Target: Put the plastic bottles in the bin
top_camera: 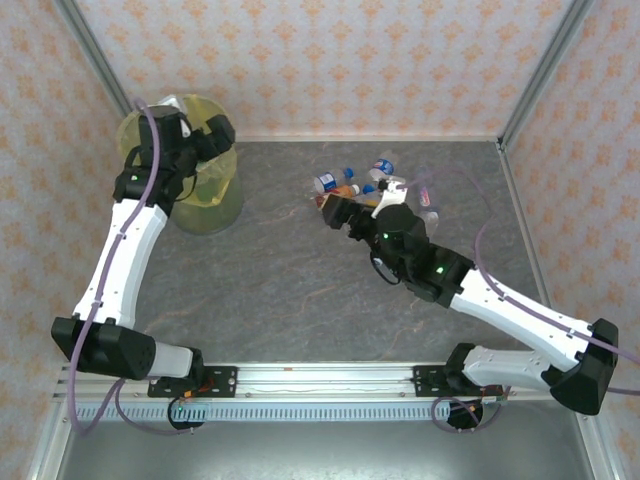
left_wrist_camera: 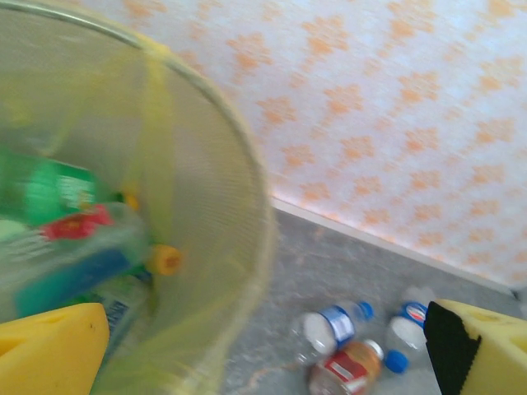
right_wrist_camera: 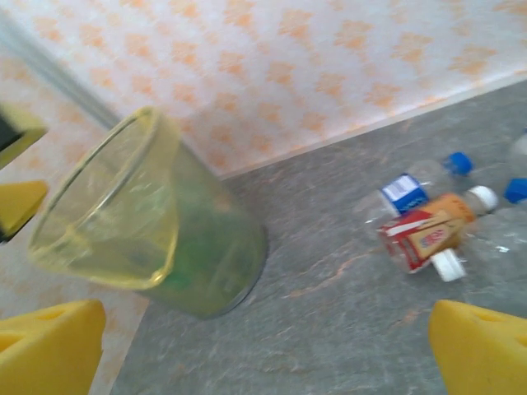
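Several plastic bottles (top_camera: 368, 185) lie in a loose cluster on the table (top_camera: 270, 280), in the upper middle of the overhead frame. Others are already inside the bin (top_camera: 212, 205) at the upper left, among them a green bottle (left_wrist_camera: 49, 193) and one with a yellow cap (left_wrist_camera: 165, 259) seen through the yellow liner. The left hand (top_camera: 212, 137) hangs over the bin's rim with its yellow fingers spread wide and nothing between them, well apart from the cluster. The right hand (top_camera: 338, 212) is equally wide open and empty, and it sits just beside the near edge of the cluster, so the right arm is plainly the nearer one for the next pick. In the right wrist view the red-orange labelled bottle (right_wrist_camera: 428, 230) lies on its side in the right half of the frame, above and to the left of the right-hand finger (right_wrist_camera: 482, 350). Its long axis runs from lower left up to the white cap at upper right. A blue-labelled bottle (right_wrist_camera: 408, 191) lies just above it, close enough that I cannot tell whether they touch. The coming move likely turns on carrying the open hand forward and rightward and setting its fingers across that slanted axis, not along it.
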Robot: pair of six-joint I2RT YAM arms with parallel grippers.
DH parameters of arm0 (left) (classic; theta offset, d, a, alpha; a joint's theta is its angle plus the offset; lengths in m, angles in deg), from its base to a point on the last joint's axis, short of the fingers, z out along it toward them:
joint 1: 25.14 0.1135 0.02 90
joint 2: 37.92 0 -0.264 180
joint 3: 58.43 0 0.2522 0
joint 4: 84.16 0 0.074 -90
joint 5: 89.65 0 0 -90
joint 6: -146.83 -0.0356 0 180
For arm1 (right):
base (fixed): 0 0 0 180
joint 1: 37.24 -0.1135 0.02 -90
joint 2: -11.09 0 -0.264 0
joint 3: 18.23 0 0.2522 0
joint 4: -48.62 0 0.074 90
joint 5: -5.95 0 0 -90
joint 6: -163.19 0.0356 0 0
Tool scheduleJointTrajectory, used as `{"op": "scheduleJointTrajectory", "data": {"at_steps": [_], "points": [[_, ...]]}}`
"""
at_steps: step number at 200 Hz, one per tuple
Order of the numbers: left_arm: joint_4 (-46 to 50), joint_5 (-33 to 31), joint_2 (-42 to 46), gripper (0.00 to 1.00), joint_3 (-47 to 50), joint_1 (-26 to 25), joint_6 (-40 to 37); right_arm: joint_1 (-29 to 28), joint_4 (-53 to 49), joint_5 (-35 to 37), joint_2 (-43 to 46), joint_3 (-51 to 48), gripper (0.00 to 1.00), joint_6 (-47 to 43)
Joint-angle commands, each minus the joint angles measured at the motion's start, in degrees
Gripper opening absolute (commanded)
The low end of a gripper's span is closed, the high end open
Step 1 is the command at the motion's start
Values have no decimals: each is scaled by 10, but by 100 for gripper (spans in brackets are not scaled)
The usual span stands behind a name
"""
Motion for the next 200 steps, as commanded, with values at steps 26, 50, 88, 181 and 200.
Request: {"op": "scheduleJointTrajectory", "data": {"at_steps": [26, 50, 88, 181, 200], "points": [[-62, 2, 14, 99, 40, -102, 1, 44, -87, 49, 20, -47, 96, 110], [-65, -6, 3, 99, 52, -156, 0, 73, -86, 13, 27, -88, 92, 150], [-67, -31, -15, 99, 77, -204, 15, 130, -53, -75, 22, -158, 82, 210], [-63, -28, 7, 99, 124, -179, -8, 192, 63, -171, -48, -250, 55, 276], [-93, 24, 21, 99, 158, -143, 21, 193, 62, -169, -90, -242, 53, 275]]}}
